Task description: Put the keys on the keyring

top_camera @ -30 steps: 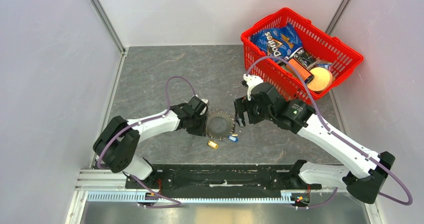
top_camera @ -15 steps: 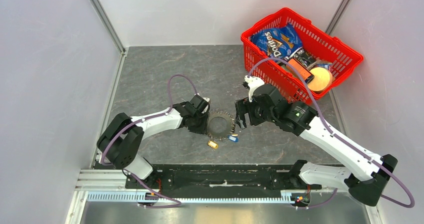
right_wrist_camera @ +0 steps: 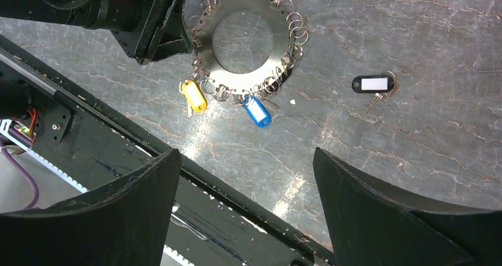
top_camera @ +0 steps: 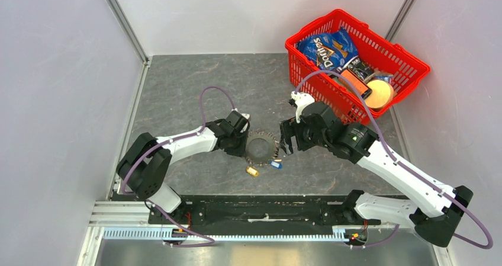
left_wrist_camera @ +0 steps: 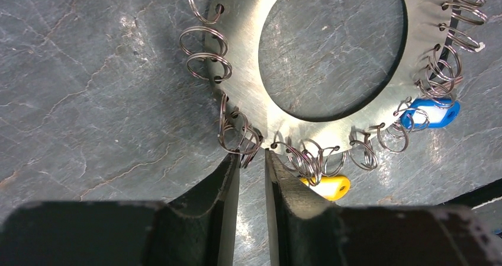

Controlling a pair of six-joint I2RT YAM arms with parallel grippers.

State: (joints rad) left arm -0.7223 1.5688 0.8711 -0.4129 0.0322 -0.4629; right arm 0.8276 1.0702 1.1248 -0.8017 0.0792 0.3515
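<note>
1. The table (top_camera: 177, 82) carries everything. The red basket (top_camera: 408, 70) in its far right corner plays no part in the job.
2. The right gripper (right_wrist_camera: 245, 210) hangs above the table with its jaws spread wide and nothing between them. It looks down on the whole work area.
3. The left gripper (left_wrist_camera: 251, 159) is low at the keyring's rim. Its jaws stand narrow, with a slim strip of bare table showing between them. The tips sit just at a cluster of wire loops (left_wrist_camera: 240, 138), but nothing is clearly pinched.
4. The keyring (left_wrist_camera: 237, 82) lies flat toward the middle of the table's near edge, wire loops hanging all around its rim.
5. The blue key (right_wrist_camera: 256, 110) and the yellow key (right_wrist_camera: 194, 95) lie at the keyring's near side, touching its loops. They seem to be hooked on, though I cannot tell for sure.
6. The black key (right_wrist_camera: 373, 83) lies alone on the table, well apart from the keyring on the side toward the right edge. It is plainly not attached.
7. As I judge it, about two thirds is done. The black key has yet to be picked up, brought over and threaded on.
</note>
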